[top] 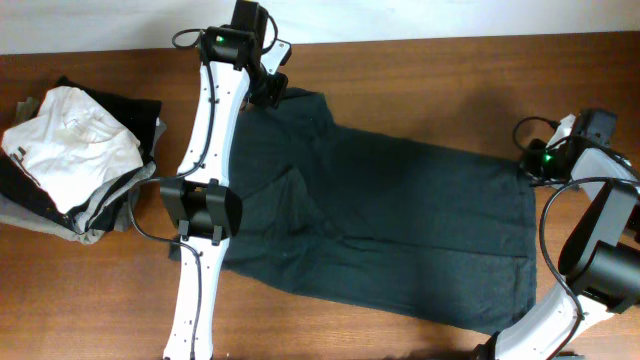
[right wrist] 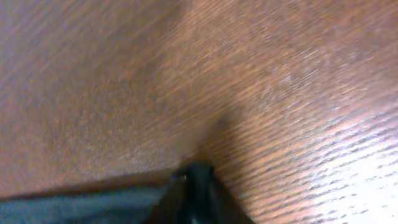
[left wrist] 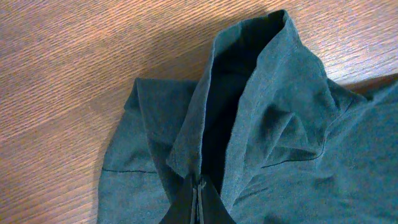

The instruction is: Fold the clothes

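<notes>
A dark green garment [top: 400,225] lies spread across the middle of the wooden table. My left gripper [top: 272,88] is at its far left corner, shut on a raised fold of the cloth; the left wrist view shows the jaws [left wrist: 199,196] pinching the garment [left wrist: 280,112], which tents up from the table. My right gripper [top: 528,160] is at the garment's far right corner. In the blurred right wrist view its jaws [right wrist: 196,177] are shut at the cloth's edge [right wrist: 81,208], low over the table.
A pile of clothes [top: 70,150] sits at the left edge, a white garment on top of black and grey ones. Bare wood [top: 420,80] runs along the far side. The left arm reaches over the garment's left part.
</notes>
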Controlling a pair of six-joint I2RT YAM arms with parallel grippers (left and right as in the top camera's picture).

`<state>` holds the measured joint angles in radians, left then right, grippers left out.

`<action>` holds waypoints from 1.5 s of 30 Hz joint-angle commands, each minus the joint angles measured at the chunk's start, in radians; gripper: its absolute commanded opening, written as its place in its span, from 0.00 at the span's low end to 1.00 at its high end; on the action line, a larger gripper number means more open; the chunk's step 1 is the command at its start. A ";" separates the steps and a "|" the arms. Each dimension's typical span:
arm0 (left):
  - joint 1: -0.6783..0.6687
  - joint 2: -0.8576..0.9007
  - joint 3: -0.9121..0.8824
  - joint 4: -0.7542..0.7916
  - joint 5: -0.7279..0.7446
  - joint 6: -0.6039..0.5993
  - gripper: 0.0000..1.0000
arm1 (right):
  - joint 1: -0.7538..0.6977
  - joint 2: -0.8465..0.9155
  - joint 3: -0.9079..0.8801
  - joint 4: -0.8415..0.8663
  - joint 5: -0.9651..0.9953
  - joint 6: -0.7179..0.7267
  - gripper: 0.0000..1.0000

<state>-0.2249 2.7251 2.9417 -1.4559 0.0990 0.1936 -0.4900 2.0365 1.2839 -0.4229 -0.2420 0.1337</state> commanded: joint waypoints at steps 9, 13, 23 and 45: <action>0.008 -0.122 0.021 -0.043 -0.027 0.040 0.01 | -0.024 -0.159 0.079 -0.241 0.000 0.006 0.04; 0.014 -0.149 0.021 -0.081 -0.111 0.039 0.01 | -0.024 -0.267 0.079 -0.334 0.036 0.029 0.04; 0.101 -0.227 0.020 -0.232 -0.061 0.023 0.00 | -0.056 -0.416 0.079 -0.623 0.039 0.028 0.04; 0.121 -0.399 -0.548 -0.200 0.018 -0.002 0.02 | -0.100 -0.407 0.064 -0.539 0.010 -0.021 0.04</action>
<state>-0.1051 2.3688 2.4439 -1.6829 0.0975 0.2039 -0.5884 1.6405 1.3495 -1.0969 -0.2150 0.1154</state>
